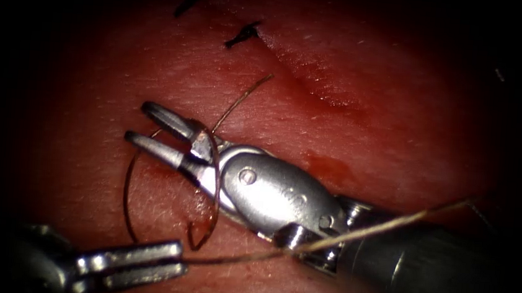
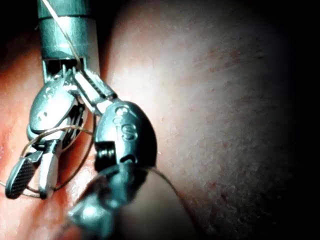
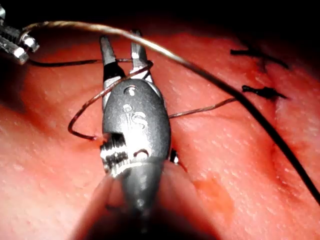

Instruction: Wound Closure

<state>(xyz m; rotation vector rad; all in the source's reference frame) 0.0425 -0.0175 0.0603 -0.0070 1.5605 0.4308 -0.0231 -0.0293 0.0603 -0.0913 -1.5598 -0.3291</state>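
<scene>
Thread point(image 1: 227, 260) is clamped in your left tool point(image 1: 168, 260), running right across the tissue point(image 1: 399, 132). Your right tool point(image 1: 144, 128) has jaws parted, empty, with a thread loop around them, left of the cut point(image 1: 316, 82).

The thread point(image 1: 215, 180) is thin and brown, looped around my right tool point(image 1: 150, 133) just behind its open jaws. From the loop one strand lies on the tissue point(image 1: 368, 124); another runs in a slack curve to my left tool point(image 1: 174, 261), clamped on it.
</scene>
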